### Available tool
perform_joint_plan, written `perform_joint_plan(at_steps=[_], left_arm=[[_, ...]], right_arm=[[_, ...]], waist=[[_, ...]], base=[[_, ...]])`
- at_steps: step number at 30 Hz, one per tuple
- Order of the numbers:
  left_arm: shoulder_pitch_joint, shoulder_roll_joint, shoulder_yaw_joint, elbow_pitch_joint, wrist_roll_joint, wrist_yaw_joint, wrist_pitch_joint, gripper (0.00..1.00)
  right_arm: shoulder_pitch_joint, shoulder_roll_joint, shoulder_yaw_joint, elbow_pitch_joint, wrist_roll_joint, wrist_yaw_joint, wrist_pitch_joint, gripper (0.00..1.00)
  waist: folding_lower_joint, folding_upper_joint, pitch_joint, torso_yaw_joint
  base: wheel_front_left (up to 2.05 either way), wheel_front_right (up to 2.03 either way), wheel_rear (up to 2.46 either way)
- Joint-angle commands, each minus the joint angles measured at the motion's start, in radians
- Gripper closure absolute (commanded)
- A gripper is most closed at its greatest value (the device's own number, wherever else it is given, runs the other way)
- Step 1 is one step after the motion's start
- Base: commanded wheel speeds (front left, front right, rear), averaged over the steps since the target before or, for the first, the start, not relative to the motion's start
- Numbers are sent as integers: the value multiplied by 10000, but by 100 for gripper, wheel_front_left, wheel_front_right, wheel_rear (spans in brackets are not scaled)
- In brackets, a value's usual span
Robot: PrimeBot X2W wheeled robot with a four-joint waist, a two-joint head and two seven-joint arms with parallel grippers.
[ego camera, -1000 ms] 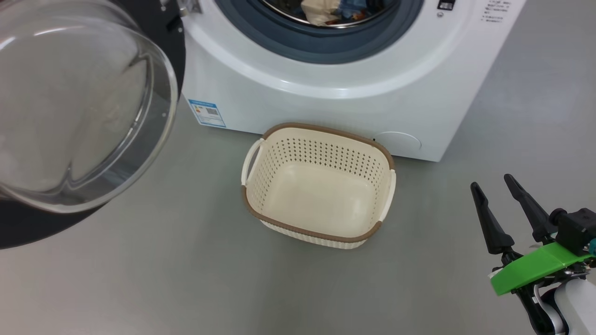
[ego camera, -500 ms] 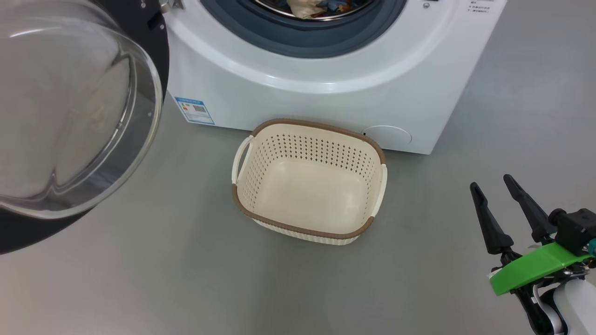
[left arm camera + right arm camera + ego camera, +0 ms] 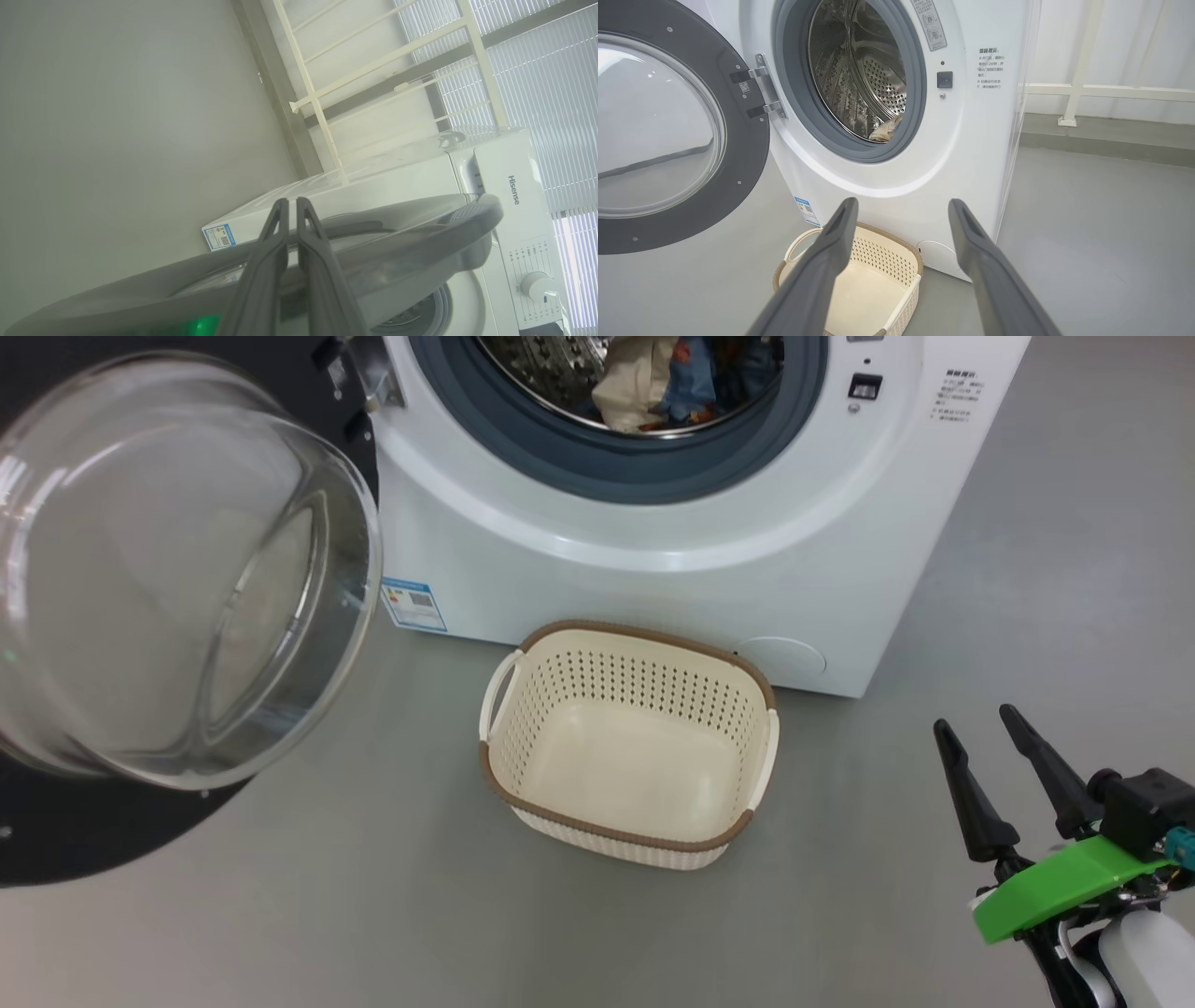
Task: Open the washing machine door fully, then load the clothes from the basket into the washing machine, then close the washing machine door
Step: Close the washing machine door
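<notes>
The white washing machine (image 3: 653, 588) (image 3: 971, 154) stands ahead with its door (image 3: 177, 588) (image 3: 658, 135) swung wide open to the left, glass bowl bulging toward me. The clothes (image 3: 667, 378) (image 3: 885, 130), cream and blue cloth, lie inside the steel drum. On the floor before the machine sits the cream basket (image 3: 630, 742) (image 3: 859, 289), with nothing in it. My right gripper (image 3: 978, 737) (image 3: 901, 207) hovers open at the lower right, apart from the basket. My left gripper (image 3: 289, 201) is shut with nothing in it; its fingers lie across the door's dark rim (image 3: 420, 247).
Grey floor (image 3: 373, 896) surrounds the basket. A blue label sticker (image 3: 414, 604) marks the machine's lower left corner. A cream railing (image 3: 1106, 91) and a white wall stand behind the machine to its right.
The head camera has tilted up, so more of the drum and the clothes shows now. The door has swung a little; the basket and right gripper keep their places relative to each other.
</notes>
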Motion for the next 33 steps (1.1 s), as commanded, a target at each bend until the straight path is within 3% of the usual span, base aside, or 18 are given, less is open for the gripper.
perform_joint_plan(at_steps=[1,11,18,33], left_arm=[[253,233,-74,-285,-50,-84,324,100],[1309,-181,-493,-1688,-475,-129,2578,100],[2065,-838,-763,-3508,-929,200,4062,100],[3634,-2351,-1101,-7855,-1811,1625,5608,100]], right_arm=[[185,-111,206,-162,-30,73,-80,0],[574,167,236,-41,166,73,-80,0],[810,343,223,-11,213,73,-80,0],[927,497,106,-35,268,73,-80,0]], waist=[[1,-1,-237,53],[1,-1,-1071,194],[1,-1,-1425,247],[1,-1,-1680,-407]], base=[[0,0,0],[0,0,0],[0,0,0],[0,0,0]])
